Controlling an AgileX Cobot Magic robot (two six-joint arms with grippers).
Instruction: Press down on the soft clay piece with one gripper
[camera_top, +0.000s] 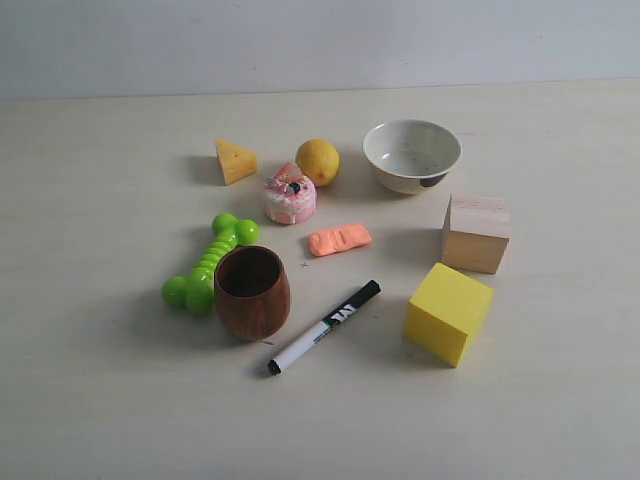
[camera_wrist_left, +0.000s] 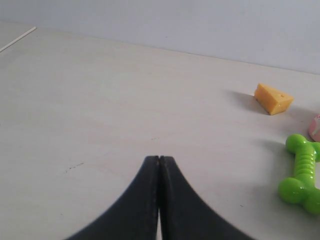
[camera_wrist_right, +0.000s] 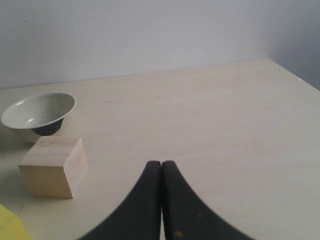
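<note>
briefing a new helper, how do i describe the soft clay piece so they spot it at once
From the white bowl, move toward the marker. Midway lies the soft clay piece, near the round pink cake. It alone is a lumpy, salmon-orange oblong.

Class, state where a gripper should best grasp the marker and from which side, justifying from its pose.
Probably grip the marker mid-barrel, from above, jaws across its thin width: it lies flat and diagonal, and the wooden cup crowds its white end.
</note>
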